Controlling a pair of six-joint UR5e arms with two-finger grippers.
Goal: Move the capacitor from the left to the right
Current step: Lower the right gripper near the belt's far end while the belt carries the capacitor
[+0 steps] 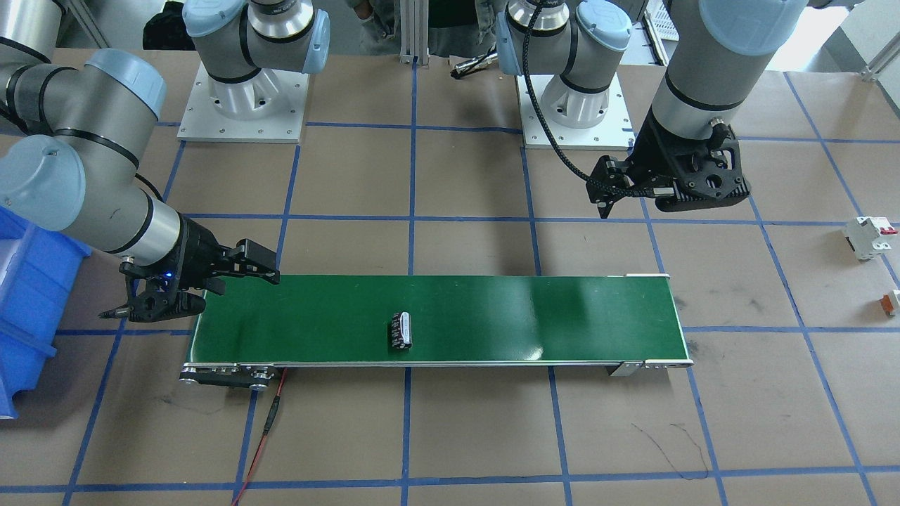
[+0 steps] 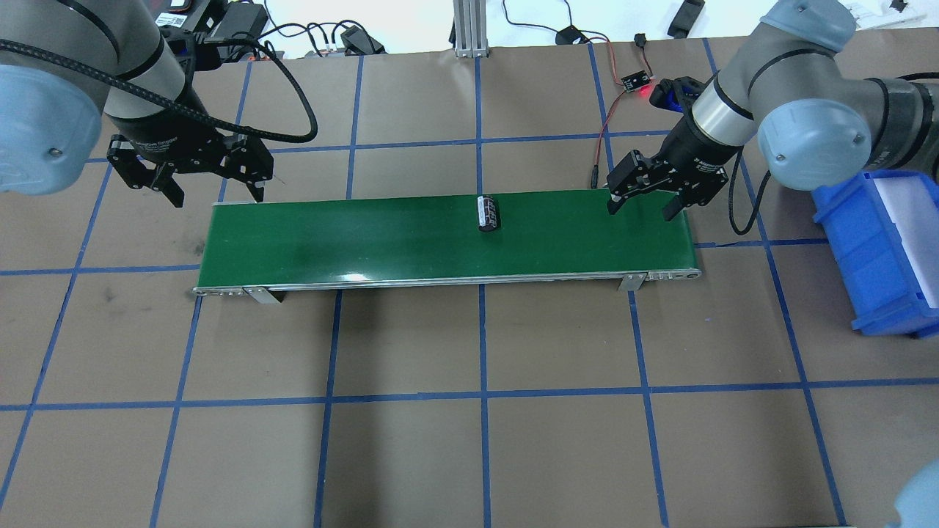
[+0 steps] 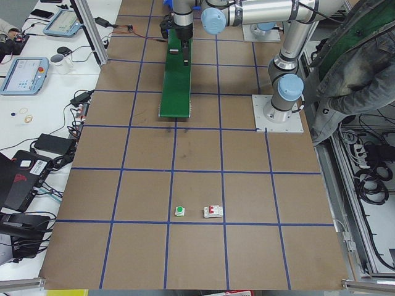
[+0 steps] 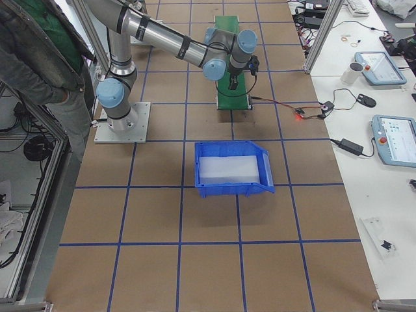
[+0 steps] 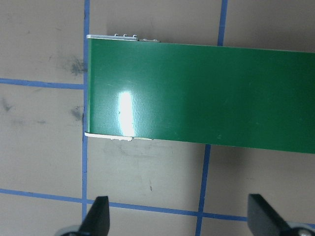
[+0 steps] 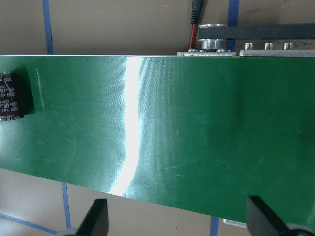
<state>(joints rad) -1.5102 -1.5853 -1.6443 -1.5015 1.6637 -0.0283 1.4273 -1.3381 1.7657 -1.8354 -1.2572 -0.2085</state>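
The capacitor [image 1: 401, 330], a stubby black cylinder with pale markings, lies on its side near the middle of the green conveyor belt [image 1: 527, 316]. It also shows in the overhead view [image 2: 488, 213] and at the left edge of the right wrist view [image 6: 11, 97]. My left gripper [image 2: 218, 196] is open and empty, hovering just behind the belt's left end [image 5: 147, 88]. My right gripper [image 2: 640, 211] is open and empty above the belt's right end, well to the right of the capacitor. Neither gripper touches the capacitor.
A blue bin [image 2: 880, 249] stands on the table right of the belt. A white breaker with a red switch [image 1: 870, 237] and a small orange-and-white part [image 1: 891, 301] lie far to my left. A red cable [image 2: 603, 139] runs behind the belt's right end.
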